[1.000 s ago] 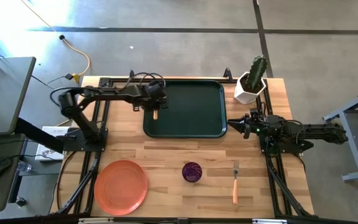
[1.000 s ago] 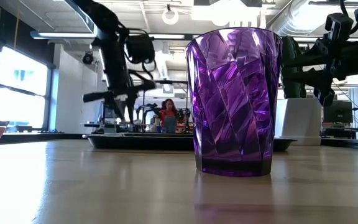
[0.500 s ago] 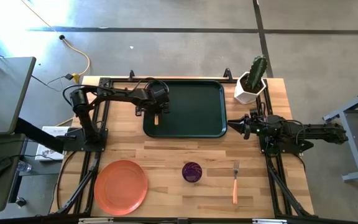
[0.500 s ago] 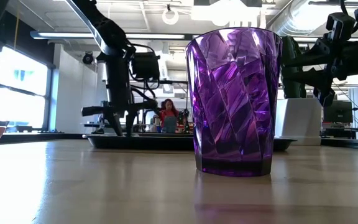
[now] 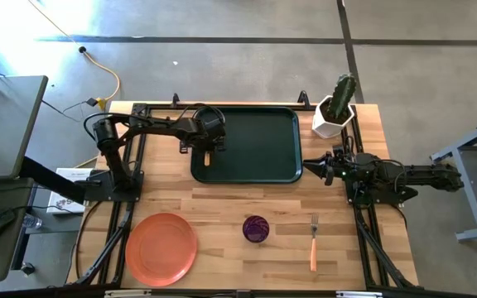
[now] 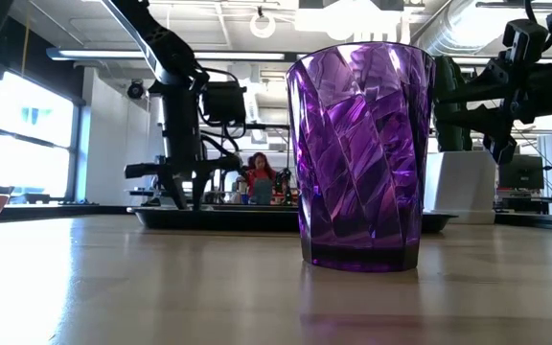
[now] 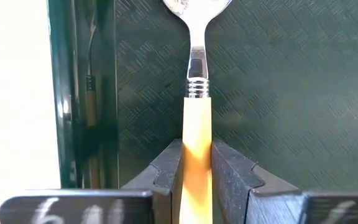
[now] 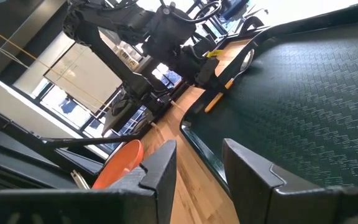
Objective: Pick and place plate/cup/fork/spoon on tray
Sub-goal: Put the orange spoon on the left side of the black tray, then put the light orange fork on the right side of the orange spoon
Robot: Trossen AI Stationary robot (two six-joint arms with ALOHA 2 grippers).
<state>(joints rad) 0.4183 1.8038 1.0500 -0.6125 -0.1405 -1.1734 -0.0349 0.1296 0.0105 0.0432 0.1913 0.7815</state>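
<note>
Over the left end of the tray (image 5: 255,141), your left gripper (image 5: 208,154) has its fingers clamped on the orange handle of the spoon (image 7: 197,124). In the left wrist view the handle sits pinched between the two dark fingers (image 7: 165,171), with the silver neck and the edge of the bowl running forward over the tray's textured floor, close to the raised rim. From this view you cannot tell whether the spoon touches the floor.

Your right gripper (image 5: 322,170) waits just off the tray's right edge, beside the white planter with the cactus (image 5: 335,108); its fingers (image 8: 157,165) stand apart with nothing between them.

On the bare wood nearer the front edge you see the plate (image 5: 161,248) at the left, the cup (image 5: 256,228) upright in the middle, and the fork (image 5: 312,242) to its right, all apart from one another.
</note>
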